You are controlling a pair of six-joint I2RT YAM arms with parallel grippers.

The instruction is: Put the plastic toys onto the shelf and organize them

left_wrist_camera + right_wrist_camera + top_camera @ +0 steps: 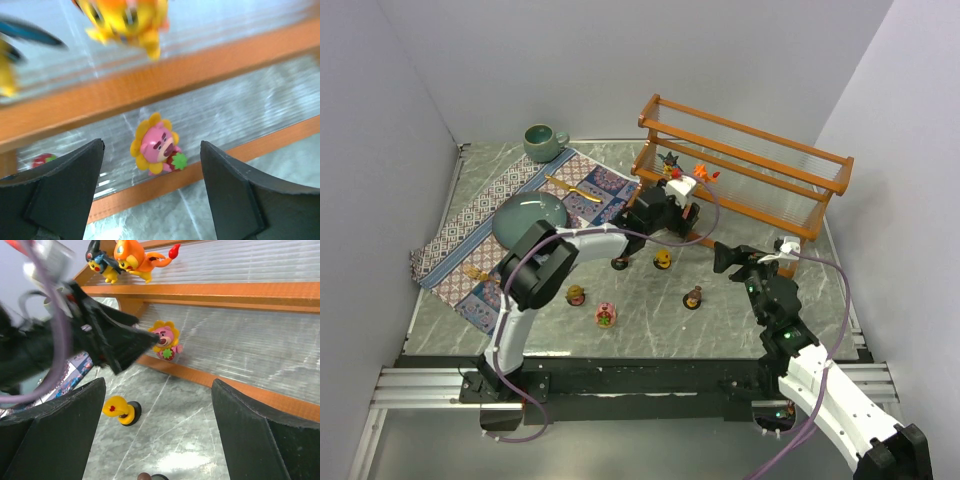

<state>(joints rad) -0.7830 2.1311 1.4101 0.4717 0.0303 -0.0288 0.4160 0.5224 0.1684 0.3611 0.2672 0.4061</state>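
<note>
Jaws of left gripper (151,150) spread wide, released, gripping nothing. Black fingers (65,195) on either side of pink-faced plastic toy with yellow petal collar (166,341), clear gap on both sides, no contact. Toy upright on clear ribbed panel of lowest tier of orange-brown wooden shelf (760,185), just behind front rail. One tier up, side by side: orange plastic figurine (140,257) and dark spiky figurine (99,262).

Right gripper (157,385) likewise wide open, nothing between jaws, over grey marble table (650,335) in front of shelf, facing left gripper.

Loose on table, off shelf: yellow toy on dark round base (121,411), brown toy (693,298), pink toy (606,315), yellow-brown toy (576,295), dark-based toy (619,262).

Green mug (542,142) at far-left corner, patterned cloth mat (460,240) beside it.
</note>
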